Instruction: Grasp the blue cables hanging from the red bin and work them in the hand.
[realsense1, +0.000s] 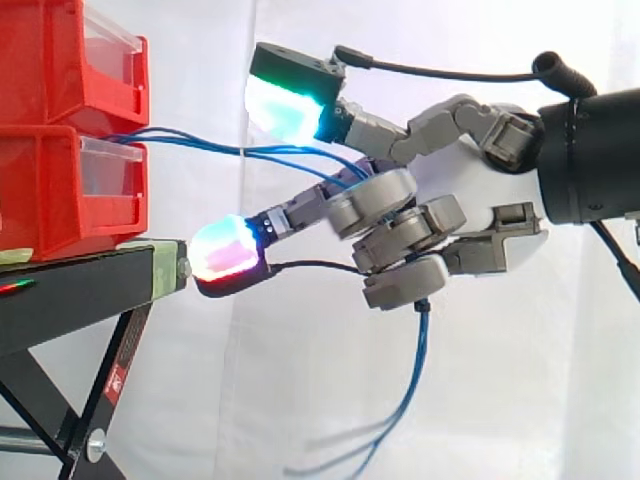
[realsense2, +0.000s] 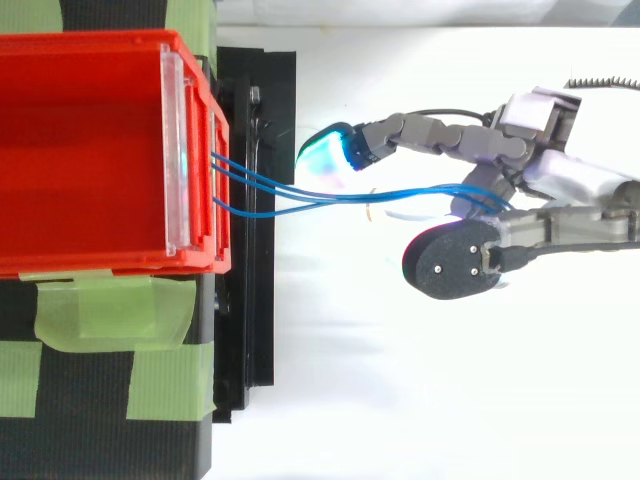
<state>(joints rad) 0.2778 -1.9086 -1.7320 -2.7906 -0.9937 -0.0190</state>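
The blue cables (realsense1: 250, 150) come out of the front of the red bin (realsense1: 50, 195), run away from it into the hand (realsense1: 470, 190) and hang loose below the hand. Its fingers are curled around the cables and grip them, while one green fingertip (realsense1: 290, 105) points toward the bin. Under the bin is the black stand (realsense1: 80, 285).

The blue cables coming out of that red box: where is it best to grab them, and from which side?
Probably the free stretch out from the red bin, approached from the open side facing it. There the blue cables run nearly level and bunched in open air, so one grip can close round all together, as the hand does; beyond it they hang loose.
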